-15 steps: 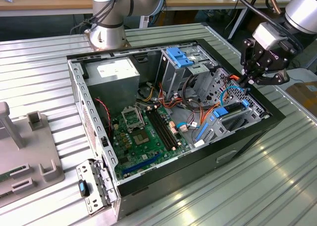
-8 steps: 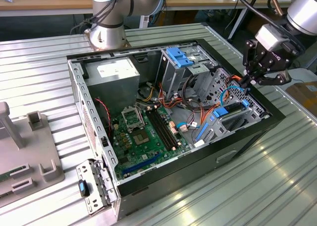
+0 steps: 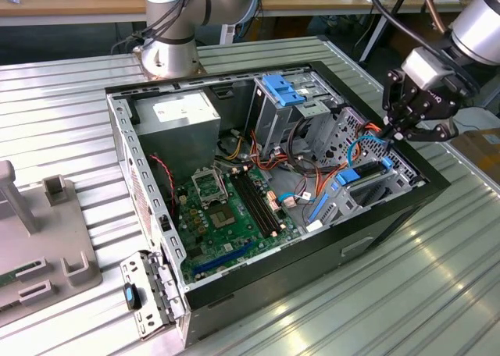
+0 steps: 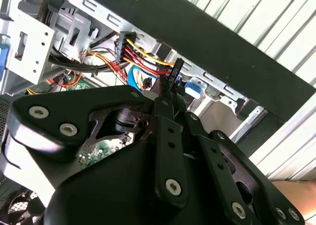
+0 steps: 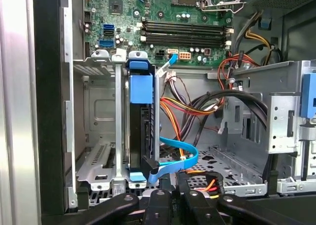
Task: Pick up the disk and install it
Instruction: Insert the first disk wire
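Ribbed metal table (image 3: 437,293); disk (image 5: 140,94) beside tool (image 3: 391,131)

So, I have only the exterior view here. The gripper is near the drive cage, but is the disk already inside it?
Observer: Yes. In the first wrist view the disk stands on edge in a cage slot.
Operator: Is anything held?
Observer: In the second wrist view the gripper pinches a black connector with red and yellow wires.
Operator: And cabling at the disk?
Observer: A blue cable curves to a black plug at the disk's end.
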`<act>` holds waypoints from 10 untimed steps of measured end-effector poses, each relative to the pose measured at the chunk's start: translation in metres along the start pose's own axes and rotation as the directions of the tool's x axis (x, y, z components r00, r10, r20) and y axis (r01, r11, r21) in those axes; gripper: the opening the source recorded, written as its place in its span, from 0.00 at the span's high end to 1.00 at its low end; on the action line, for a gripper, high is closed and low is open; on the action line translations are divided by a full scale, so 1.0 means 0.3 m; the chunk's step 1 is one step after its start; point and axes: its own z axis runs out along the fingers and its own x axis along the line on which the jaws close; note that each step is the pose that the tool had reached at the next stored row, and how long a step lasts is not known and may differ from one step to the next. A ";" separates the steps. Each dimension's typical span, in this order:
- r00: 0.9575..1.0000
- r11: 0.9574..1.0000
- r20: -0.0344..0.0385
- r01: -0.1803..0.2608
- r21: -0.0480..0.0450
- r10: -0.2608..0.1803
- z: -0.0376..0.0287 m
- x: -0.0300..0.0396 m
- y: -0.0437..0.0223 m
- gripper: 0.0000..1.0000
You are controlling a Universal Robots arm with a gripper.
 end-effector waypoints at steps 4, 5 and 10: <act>1.000 1.000 0.000 0.001 0.004 -0.001 -0.004 0.018 0.041 0.84; 1.000 1.000 0.000 0.001 0.005 -0.001 -0.005 0.021 0.049 0.84; 1.000 1.000 -0.001 0.001 0.010 -0.001 -0.008 0.024 0.095 0.84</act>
